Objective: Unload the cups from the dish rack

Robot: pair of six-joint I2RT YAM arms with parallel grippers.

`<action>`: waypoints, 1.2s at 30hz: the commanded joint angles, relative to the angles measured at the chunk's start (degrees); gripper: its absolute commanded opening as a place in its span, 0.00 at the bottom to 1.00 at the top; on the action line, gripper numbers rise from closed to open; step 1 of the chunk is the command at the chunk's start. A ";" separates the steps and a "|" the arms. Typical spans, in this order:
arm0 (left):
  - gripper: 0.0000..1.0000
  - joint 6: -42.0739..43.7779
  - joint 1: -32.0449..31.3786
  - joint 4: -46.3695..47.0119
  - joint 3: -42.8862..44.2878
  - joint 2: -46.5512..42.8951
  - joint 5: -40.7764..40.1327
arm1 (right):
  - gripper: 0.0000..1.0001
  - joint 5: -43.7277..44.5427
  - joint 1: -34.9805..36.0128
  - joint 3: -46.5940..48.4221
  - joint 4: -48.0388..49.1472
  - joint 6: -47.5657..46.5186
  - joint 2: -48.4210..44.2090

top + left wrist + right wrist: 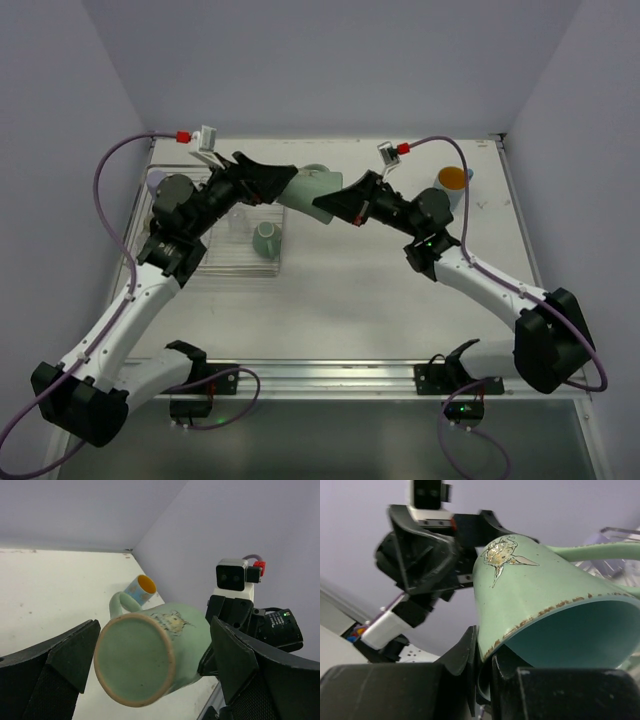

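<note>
A mint-green mug (308,190) hangs on its side in mid-air between the two arms, above the table's back. My right gripper (487,650) is shut on its rim (535,616), one finger inside and one outside. My left gripper (155,630) is open, and its fingers (70,655) flank the mug's base (132,660) without touching it. The silver wire dish rack (222,262) sits under the left arm, holding a second mint-green mug (267,240). On the table at the back right stands a blue mug with an orange inside (452,180), also in the left wrist view (141,589).
A lavender cup (157,180) stands at the table's back left, in the rack. The side walls close in on both sides. A metal rail (330,377) runs along the near edge between the arm bases.
</note>
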 commanded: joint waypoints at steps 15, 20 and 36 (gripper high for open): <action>1.00 29.73 -0.09 -29.34 -3.76 -16.11 -16.89 | 0.00 27.24 -4.91 33.23 -73.05 -51.12 1.85; 1.00 30.79 -0.09 -28.39 -9.23 -19.64 -14.78 | 0.00 45.70 -5.53 44.86 -86.08 -62.23 16.09; 1.00 32.90 -0.44 -26.53 -14.07 -23.87 -13.73 | 0.00 47.05 -11.86 65.79 -96.11 -85.61 42.21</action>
